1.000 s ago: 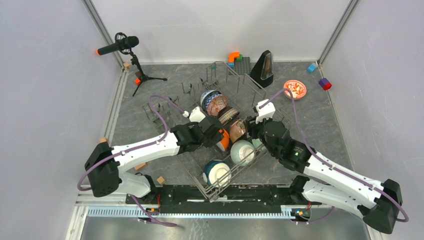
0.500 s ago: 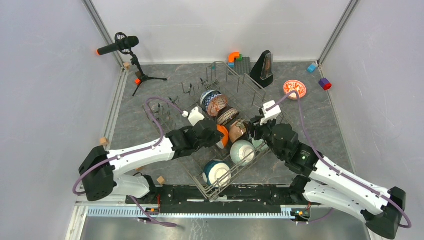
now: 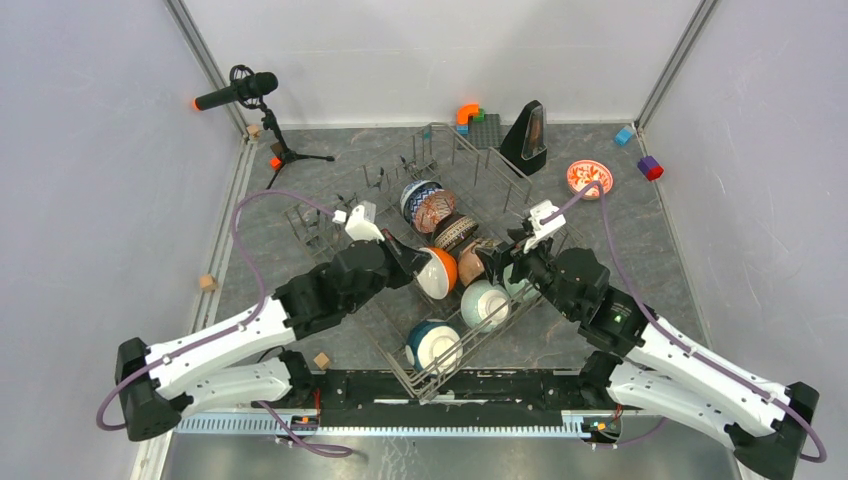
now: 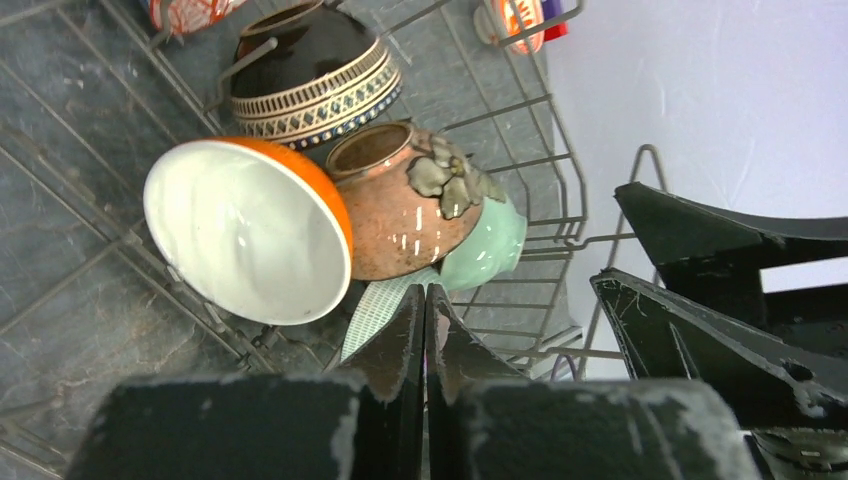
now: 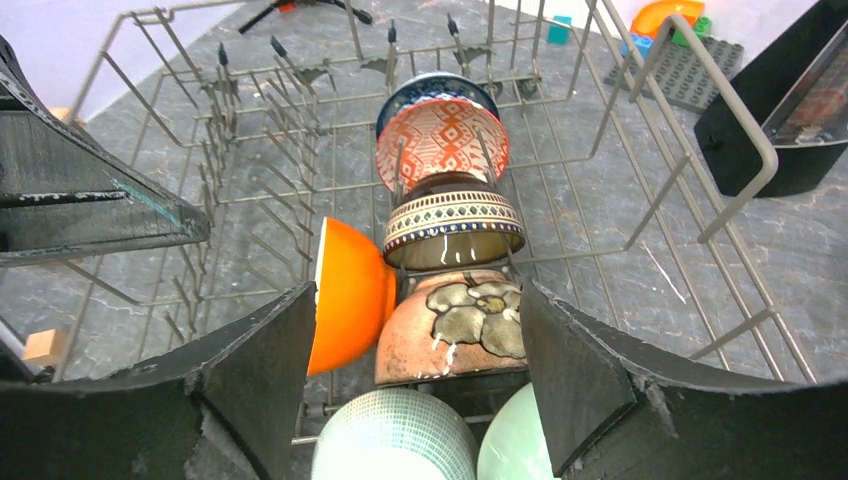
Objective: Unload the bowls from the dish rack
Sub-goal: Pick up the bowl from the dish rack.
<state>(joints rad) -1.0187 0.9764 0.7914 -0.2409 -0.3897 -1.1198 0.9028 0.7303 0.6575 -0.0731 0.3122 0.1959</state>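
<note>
Right fingers (image 5: pixel 590 380) gape empty at the flowered bowl (image 5: pixel 455 325), left fingers (image 4: pixel 395 350) shut empty; lifting may topple the orange bowl (image 5: pixel 350 295), seemingly leaning there.

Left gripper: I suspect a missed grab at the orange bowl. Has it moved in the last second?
Yes. The left gripper has backed off leftward, away from the orange bowl in the dish rack, and is shut on nothing.

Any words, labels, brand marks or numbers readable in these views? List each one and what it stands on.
No readable text in any view.
The red-lattice bowl, banded bowl and flowered bowl carry patterns only, no lettering.
The black metronome: its face is too small to read.
</note>
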